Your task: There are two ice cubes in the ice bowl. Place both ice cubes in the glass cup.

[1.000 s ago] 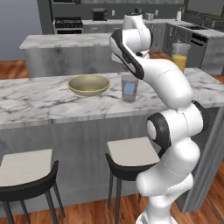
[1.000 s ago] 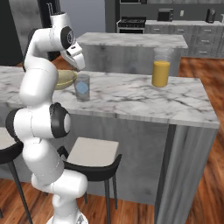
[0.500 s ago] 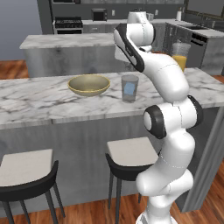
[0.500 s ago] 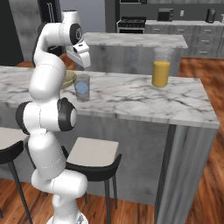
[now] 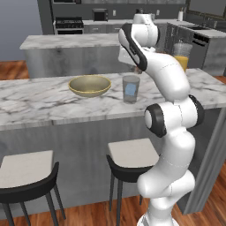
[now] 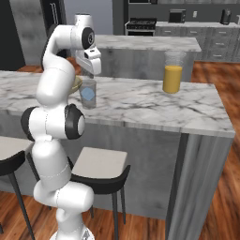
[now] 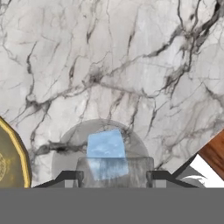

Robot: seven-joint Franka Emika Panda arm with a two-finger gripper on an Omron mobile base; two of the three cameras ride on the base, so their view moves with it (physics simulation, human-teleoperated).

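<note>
A: Where's the ice right now?

B: A pale blue ice cube (image 7: 106, 154) sits inside the glass cup (image 5: 131, 88), which stands upright on the marble counter (image 5: 39, 99). From the right-hand camera the cube (image 6: 87, 95) shows through the clear wall, low in the cup (image 6: 87, 93). I can make out just this one cube in the cup.

A: And the bowl?

B: The tan ice bowl (image 5: 90, 85) is on the same counter, just beside the cup and not touching it. In the hand camera its yellow rim (image 7: 17, 154) curves in at the lower left.

A: What are the fingers doing?

B: The fingers (image 7: 113, 177) hang straight above the cup's mouth, tips set apart with a gap about as wide as the cube. A second, clear greyish ice cube is held between them; the blue cube seen in that gap lies down in the cup.

A: Anything else up there?

B: A taller glass of orange juice (image 6: 172, 72) stands well apart, toward the counter's far end.
</note>
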